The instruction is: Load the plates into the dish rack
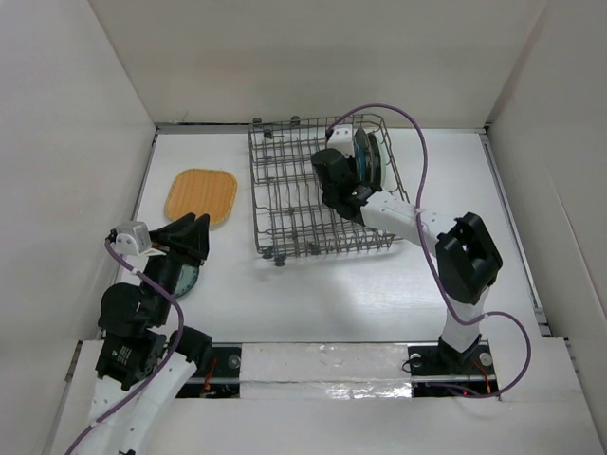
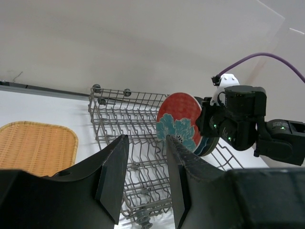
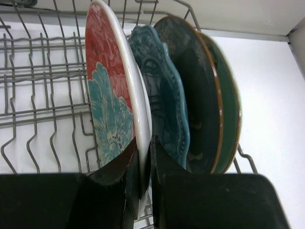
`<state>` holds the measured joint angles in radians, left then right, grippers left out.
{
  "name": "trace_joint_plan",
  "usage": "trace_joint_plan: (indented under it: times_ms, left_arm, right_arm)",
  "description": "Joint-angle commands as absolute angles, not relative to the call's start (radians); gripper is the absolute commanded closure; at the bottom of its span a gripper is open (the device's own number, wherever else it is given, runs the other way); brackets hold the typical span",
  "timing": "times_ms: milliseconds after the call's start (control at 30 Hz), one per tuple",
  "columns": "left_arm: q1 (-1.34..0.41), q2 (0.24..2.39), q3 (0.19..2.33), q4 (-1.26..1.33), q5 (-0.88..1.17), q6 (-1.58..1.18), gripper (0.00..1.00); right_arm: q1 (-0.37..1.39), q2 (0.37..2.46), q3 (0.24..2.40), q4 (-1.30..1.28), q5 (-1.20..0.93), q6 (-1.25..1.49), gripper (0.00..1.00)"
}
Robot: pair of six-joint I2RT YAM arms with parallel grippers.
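Right gripper (image 3: 144, 157) pinches the rim of the red flower plate (image 3: 107, 86), which stands upright in the dish rack (image 1: 285, 190), upper right of top view, beside three racked plates (image 3: 164, 95). Orange woven mat on counter (image 1: 360, 294) upper left. Left gripper (image 2: 145, 176) partly open, empty.

Left gripper (image 2: 146, 143) hangs with jaws apart and empty left of the wire dish rack (image 2: 114, 119), where the right arm (image 2: 238, 121) meets the upright red flowered plate (image 2: 178, 117), while an orange woven mat (image 2: 35, 148) lies flat off left.
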<state>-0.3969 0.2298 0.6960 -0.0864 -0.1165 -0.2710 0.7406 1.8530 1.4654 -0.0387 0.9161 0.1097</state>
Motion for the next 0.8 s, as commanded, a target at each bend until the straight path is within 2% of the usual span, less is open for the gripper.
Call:
trace_joint_plan:
  times_ms: [0, 133, 167, 200, 267, 367, 400, 500, 700, 767]
  left_arm:
    - [-0.393, 0.255, 0.695, -0.038, -0.109, -0.27, 0.66]
    - [-0.393, 0.278, 0.698, -0.043, -0.106, -0.268, 0.66]
    - [-0.393, 0.288, 0.701, -0.046, -0.106, -0.267, 0.67]
    - [-0.393, 0.293, 0.701, -0.051, -0.109, -0.268, 0.67]
    - [-0.393, 0.301, 0.703, -0.051, -0.11, -0.268, 0.67]
    - [-0.393, 0.316, 0.703, -0.052, -0.115, -0.267, 0.67]
    - [-0.393, 0.319, 0.703, -0.054, -0.118, -0.267, 0.67]
    - [-0.393, 0.33, 0.706, -0.06, -0.127, -0.267, 0.68]
    - [-0.393, 0.348, 0.707, -0.061, -0.144, -0.267, 0.72]
    - [-0.393, 0.351, 0.709, -0.063, -0.149, -0.268, 0.75]
  right_arm:
    - [0.753, 1.847, 1.483, 0.092, 0.945, 0.187, 1.0]
    - [0.762, 1.847, 1.465, 0.09, 0.946, 0.219, 1.0]
    - [0.762, 1.839, 1.463, 0.089, 0.945, 0.221, 0.96]
    - [0.762, 1.836, 1.463, 0.092, 0.942, 0.221, 0.88]
    - [0.762, 1.825, 1.468, 0.091, 0.939, 0.219, 0.78]
    - [0.762, 1.781, 1.463, 0.087, 0.917, 0.216, 0.56]
    - [0.772, 1.748, 1.46, 0.087, 0.908, 0.213, 0.45]
    - [0.782, 1.694, 1.451, 0.063, 0.85, 0.218, 0.33]
    - [0.868, 1.569, 1.416, 0.049, 0.749, 0.235, 0.31]
    - [0.928, 1.556, 1.42, 0.045, 0.698, 0.245, 0.4]
